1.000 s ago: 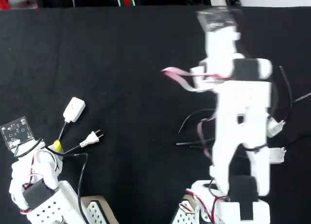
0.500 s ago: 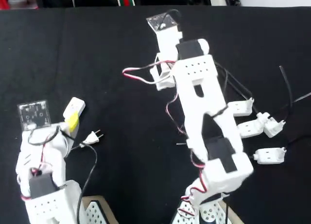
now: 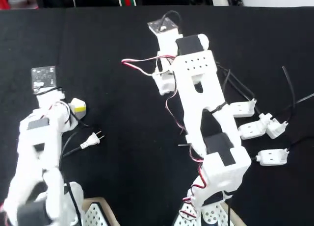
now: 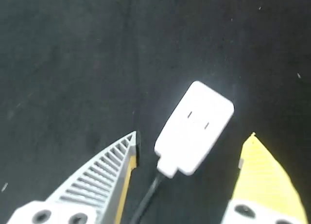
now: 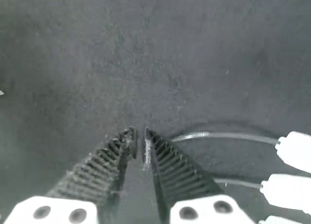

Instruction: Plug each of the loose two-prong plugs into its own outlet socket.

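Observation:
A white outlet socket [image 4: 194, 127] with two slots lies on the black cloth, its black cord leading away. My left gripper [image 4: 193, 135] hovers open over it, with the grey finger [image 4: 114, 161] on one side and the yellow finger [image 4: 260, 170] on the other. From above, the socket [image 3: 78, 103] peeks out beside the left gripper [image 3: 74, 110]. A loose two-prong plug [image 3: 91, 139] lies just nearer the bases. My right gripper [image 5: 139, 135] is shut on nothing above bare cloth. White corded plugs [image 5: 296, 146] lie off to its side.
Several white plugs and sockets [image 3: 252, 130] with thin black cords lie at the table's right side. The right arm [image 3: 201, 88] stretches across the middle of the table. Its red and white wires [image 3: 142, 69] loop out to the left.
The left arm has stretched away from its base, bringing its open gripper over the socket. The right arm swung to the left one second ago and has hardly shifted since.

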`<state>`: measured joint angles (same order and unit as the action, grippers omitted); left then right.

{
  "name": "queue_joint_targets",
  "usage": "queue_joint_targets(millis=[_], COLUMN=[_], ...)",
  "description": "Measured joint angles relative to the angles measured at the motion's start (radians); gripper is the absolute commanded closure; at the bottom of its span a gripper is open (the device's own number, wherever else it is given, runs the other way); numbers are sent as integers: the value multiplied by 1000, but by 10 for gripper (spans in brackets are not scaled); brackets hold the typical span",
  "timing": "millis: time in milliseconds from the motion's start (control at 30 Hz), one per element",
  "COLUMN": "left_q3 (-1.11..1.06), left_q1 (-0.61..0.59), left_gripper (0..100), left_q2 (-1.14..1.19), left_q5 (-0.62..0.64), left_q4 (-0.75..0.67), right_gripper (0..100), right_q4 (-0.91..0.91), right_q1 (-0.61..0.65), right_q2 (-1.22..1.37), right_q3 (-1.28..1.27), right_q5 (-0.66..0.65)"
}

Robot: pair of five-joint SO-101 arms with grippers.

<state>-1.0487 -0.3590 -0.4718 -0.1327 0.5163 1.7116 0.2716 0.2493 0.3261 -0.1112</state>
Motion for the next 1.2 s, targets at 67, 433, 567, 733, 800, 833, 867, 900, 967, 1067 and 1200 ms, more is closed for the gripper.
queue_joint_targets(millis=[67,433,567,733,800,833,867,900,967,1067,1200], left_q3=[21,419,434,393,364,347,331,321,299,250,189], left_q1=[8,44,98,84,31,-8,-54,-104,-215,-368,-531], left_gripper=[670,944,956,971,971,971,971,971,971,971,971], left_q2=[101,523,523,474,443,427,408,391,353,310,281], left_q5=[-14,-143,-270,-311,-316,-319,-321,-327,-351,-397,-477], left_q4=[-78,141,169,172,180,180,180,181,181,181,181], right_gripper=[979,953,844,787,786,786,783,783,783,783,783], right_q4=[-12,-43,-14,2,2,-6,-18,-32,-61,-104,-189], right_q1=[-20,-54,-44,-12,9,25,38,55,104,207,344], right_q2=[0,0,5,6,6,6,6,6,6,6,6], right_q3=[-40,-81,-87,-167,-198,-216,-230,-242,-265,-296,-299], right_q5=[0,0,-72,-180,-201,-207,-210,-212,-253,-358,-480])
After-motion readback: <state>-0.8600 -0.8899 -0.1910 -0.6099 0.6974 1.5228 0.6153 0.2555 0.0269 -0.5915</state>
